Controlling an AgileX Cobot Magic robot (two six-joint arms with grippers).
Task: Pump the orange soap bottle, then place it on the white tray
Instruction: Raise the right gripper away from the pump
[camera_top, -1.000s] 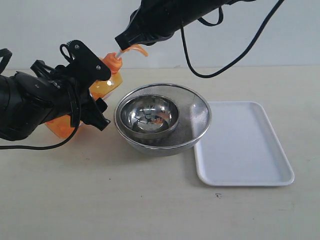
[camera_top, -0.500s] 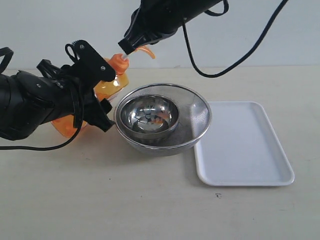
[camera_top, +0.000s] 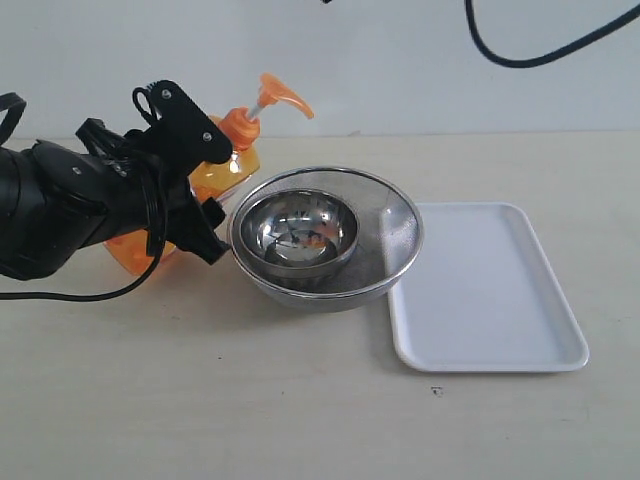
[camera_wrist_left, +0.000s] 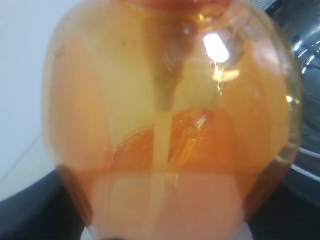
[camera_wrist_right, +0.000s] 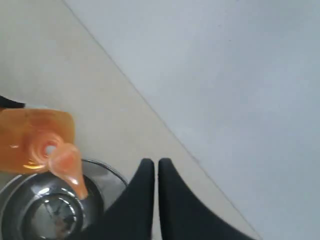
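Where the left arm occupies the left of the exterior frame, the left gripper (camera_top: 212, 195) has its jaws pinching the orange soap bottle (camera_top: 228, 165) across the body; the bottle leans toward the right, with its pump head (camera_top: 283, 98) uppermost on a white stem; in the left wrist view the translucent body fills the frame. Just right of the bottle, at frame centre, two nested steel bowls (camera_top: 395, 240) stand on the tabletop (camera_top: 300, 420); the white tray (camera_top: 485, 290) lies right of the bowls, its left edge meeting the outer bowl's rim in the picture, apart from the bottle. The right gripper (camera_wrist_right: 156, 167) appears in the right wrist view only, raised above bottle and bowls; its jaws are pressed together.
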